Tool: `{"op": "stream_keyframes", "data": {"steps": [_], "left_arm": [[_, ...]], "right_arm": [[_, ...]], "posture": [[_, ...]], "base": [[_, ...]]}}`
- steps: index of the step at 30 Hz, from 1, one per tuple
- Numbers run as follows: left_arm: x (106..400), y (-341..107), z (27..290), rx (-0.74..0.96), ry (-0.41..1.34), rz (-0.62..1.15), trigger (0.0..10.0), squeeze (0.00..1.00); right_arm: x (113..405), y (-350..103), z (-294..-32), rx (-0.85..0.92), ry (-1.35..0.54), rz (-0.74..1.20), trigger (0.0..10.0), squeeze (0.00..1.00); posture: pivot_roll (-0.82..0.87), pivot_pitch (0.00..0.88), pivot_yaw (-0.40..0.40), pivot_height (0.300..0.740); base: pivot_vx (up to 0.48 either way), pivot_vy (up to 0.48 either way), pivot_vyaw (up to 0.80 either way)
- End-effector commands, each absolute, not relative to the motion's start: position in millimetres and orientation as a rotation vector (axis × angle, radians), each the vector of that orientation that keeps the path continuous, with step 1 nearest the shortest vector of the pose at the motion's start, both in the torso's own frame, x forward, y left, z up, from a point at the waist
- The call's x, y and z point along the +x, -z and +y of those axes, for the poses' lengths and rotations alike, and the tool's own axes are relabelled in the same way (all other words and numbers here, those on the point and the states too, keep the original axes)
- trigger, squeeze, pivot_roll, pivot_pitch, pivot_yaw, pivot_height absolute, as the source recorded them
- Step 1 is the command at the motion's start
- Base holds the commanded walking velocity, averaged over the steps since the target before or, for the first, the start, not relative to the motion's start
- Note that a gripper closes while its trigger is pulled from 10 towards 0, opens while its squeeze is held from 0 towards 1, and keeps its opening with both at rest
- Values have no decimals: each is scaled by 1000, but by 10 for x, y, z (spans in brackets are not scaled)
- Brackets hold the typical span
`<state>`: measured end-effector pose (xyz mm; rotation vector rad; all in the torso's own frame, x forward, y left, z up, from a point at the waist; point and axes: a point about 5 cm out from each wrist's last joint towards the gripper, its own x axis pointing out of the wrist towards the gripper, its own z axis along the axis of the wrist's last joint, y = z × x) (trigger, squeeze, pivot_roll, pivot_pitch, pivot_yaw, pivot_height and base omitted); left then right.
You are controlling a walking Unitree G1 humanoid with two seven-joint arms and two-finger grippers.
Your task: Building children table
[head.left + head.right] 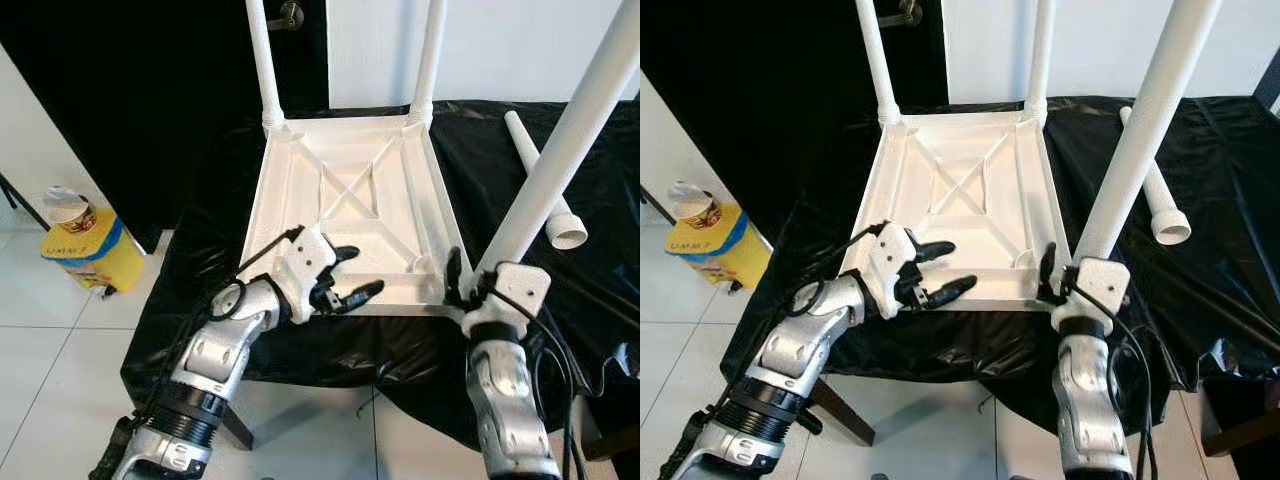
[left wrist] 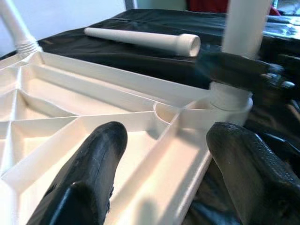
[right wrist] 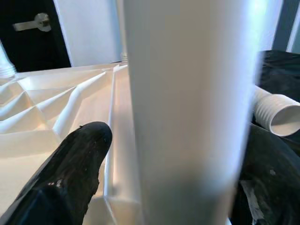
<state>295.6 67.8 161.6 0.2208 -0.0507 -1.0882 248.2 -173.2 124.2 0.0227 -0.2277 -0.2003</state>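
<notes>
Two legs are already standing in the far corners of the upturned white tabletop (image 1: 345, 190) lying on the black cloth (image 1: 560, 300). Right gripper (image 1: 470, 283) is open around a third leg (image 1: 560, 150) at the near right corner socket. Left gripper (image 1: 345, 280) is hovering spread over the near edge, with a spare leg (image 1: 540, 180) lying on the cloth.

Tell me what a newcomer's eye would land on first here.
First, the white tabletop lying upside down on the black cloth, with two legs standing up at its far corners. Next, the right gripper open around a third leg at the near right corner, tilted, its foot at the corner socket. The left gripper hovers open over the near edge, and a spare leg lies on the cloth to the right.
</notes>
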Motion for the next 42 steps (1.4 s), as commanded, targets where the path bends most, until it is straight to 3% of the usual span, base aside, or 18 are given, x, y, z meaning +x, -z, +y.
{"op": "stream_keyframes", "data": {"steps": [1,5,10,19,32,36,42], "left_arm": [[2989,-1613,711,230,1084,-47,10000,0],[3050,-1622,738,256,1072,-45,10000,0],[3407,-1628,981,440,947,5,10000,0],[3619,-1446,1290,618,797,165,10000,0],[3695,-1478,1132,559,917,151,10000,0],[3709,-1599,980,426,956,91,10000,0],[3651,-1474,842,455,1015,104,10000,0]], "right_arm": [[2441,-1237,-1710,28,172,-228,10000,0],[2383,-1215,-1725,18,144,-219,10000,0],[2128,-1087,-1760,-25,12,-127,10000,0],[1981,-1015,-1756,-40,-66,-62,10000,0],[1862,-987,-1793,-46,-48,-29,10000,0],[1837,-973,-1792,-42,-30,-22,10000,0],[1836,-965,-1776,-43,-37,-15,10000,0]], "posture": [[-56,21,42,740],[-61,30,47,740],[-77,49,58,740],[-93,90,71,740],[-130,113,109,740],[-155,105,110,740],[-166,97,105,740]], "base": [[0,0,0],[0,0,0],[0,0,0],[0,0,0],[0,0,0],[0,0,0],[0,0,0]]}}
